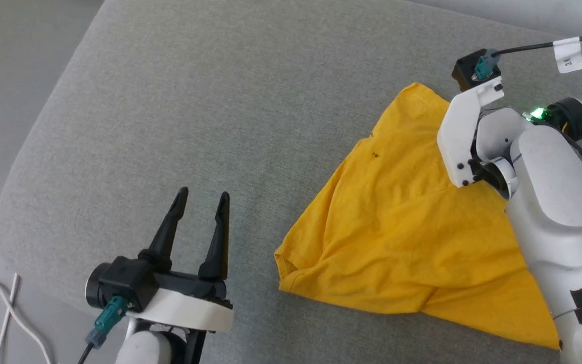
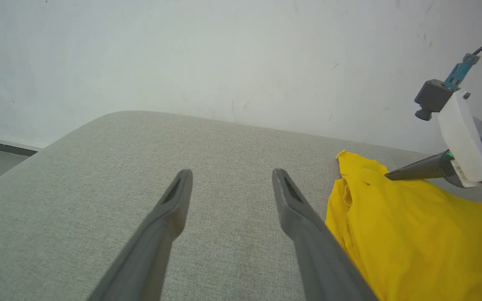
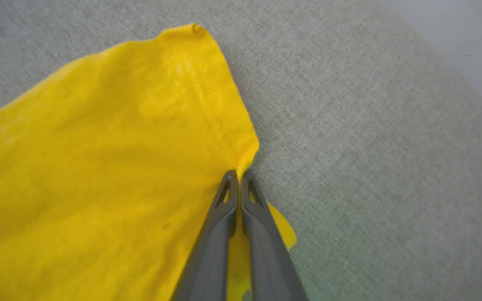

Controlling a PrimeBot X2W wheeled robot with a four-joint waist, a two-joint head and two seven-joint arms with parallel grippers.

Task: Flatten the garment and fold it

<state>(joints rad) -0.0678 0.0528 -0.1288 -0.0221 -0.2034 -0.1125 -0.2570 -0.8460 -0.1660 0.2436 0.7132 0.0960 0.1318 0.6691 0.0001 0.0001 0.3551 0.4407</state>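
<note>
- One big grey cushion (image 1: 210, 101) carries everything.
- Yellow shirt (image 1: 412, 237) lies rumpled on the cushion's right side, one corner pointing toward the far edge.
- Right gripper (image 3: 239, 175) sits at the shirt's stitched hem, jaws clenched, pinching the fabric edge.
- Left gripper (image 1: 204, 193) hovers over bare cushion, left of the shirt and apart from it, jaws spread wide, holding nothing.

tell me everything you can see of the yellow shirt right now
The shirt is bright yellow, soft-looking cloth, lying wrinkled and partly folded, roughly triangular, on the grey fabric cushion. A stitched hem runs along its far edge, and a few small dark marks show on it. The right tool, shut, pinches that hemmed edge.
</note>
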